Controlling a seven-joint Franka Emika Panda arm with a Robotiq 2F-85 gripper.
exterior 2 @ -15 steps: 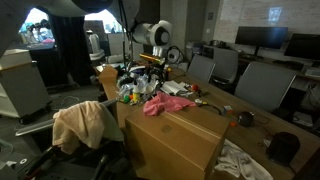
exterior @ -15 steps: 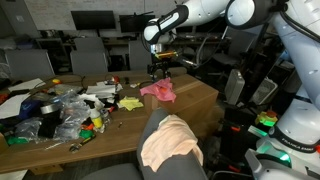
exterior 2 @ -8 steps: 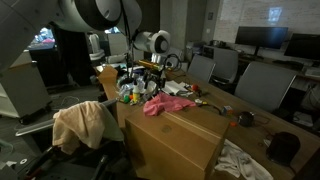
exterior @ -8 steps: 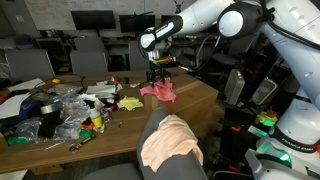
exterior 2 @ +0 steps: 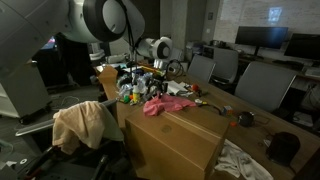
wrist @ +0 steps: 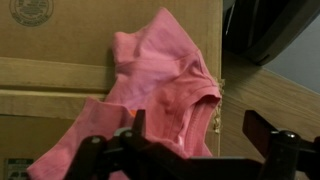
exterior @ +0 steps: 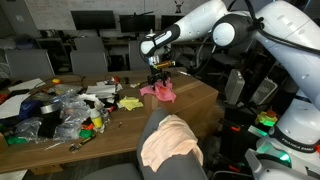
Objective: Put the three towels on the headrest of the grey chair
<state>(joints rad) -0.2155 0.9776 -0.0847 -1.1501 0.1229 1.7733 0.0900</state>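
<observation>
The tool [exterior: 160,72] hovers, jaws spread wide, directly above the crumpled pink cloth [exterior: 160,91]. In the wrist view, the cloth's bulk lies off-centre, toward one jaw.

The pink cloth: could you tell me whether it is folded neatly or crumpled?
Crumpled: the pink cloth lies in a wrinkled heap on the cardboard, with no neat folds.

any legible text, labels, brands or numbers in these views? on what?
No text can be read in any view.
Round printed stamp on the cardboard box, wrist view: too blurred to read.
Lit screen at the back, in an exterior view: too small to read.
</observation>
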